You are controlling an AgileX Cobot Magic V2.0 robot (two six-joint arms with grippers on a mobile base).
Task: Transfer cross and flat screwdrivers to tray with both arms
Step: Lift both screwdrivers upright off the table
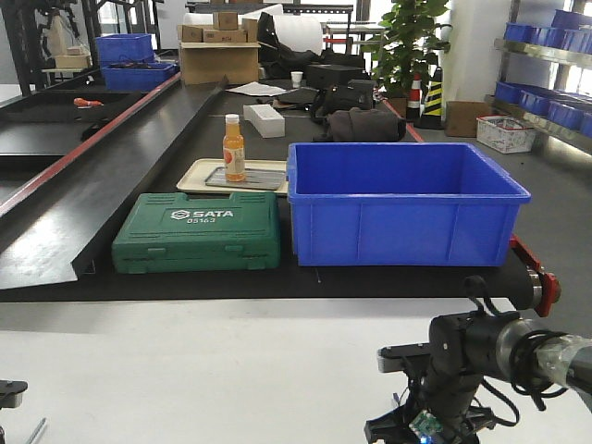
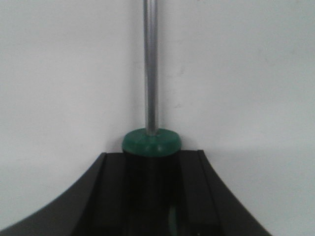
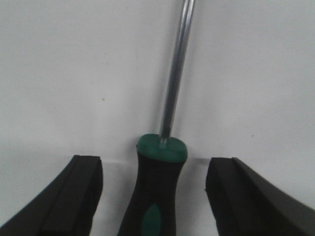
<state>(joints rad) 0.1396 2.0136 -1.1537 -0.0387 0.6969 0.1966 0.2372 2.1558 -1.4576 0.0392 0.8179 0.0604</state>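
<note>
The left gripper (image 2: 152, 156) was closed tight on the black handle of the left screwdriver (image 2: 150, 140), its fingers pressed against both sides with no gap showing. The steel shaft ran straight out ahead of that gripper, in line with it, over the white worktop (image 2: 59, 73).

The right gripper (image 3: 155, 164) stood wide, one finger on either side of the right screwdriver (image 3: 156, 189) and clear of it on both flanks. That handle appeared to lie on the worktop, centred between the fingers. Its long axis pointed away from the gripper and leaned slightly rightward toward the tip. Neither tip was in view, so which tool was cross and which flat could not be told.

In the front view both tools were on the near side of the green case (image 1: 197, 231), well apart from it, the left one toward its near left and the right one toward its near right. The tray (image 1: 196, 176) lay just behind the case and carried an orange bottle (image 1: 234, 148). A blue bin (image 1: 407, 231) stood just right of the case.

The right arm's next move was probably a plain squeeze, since the handle already sat between its fingers. Both arms would then have to carry forward past the case, and the left arm seemed to have the freer path.
</note>
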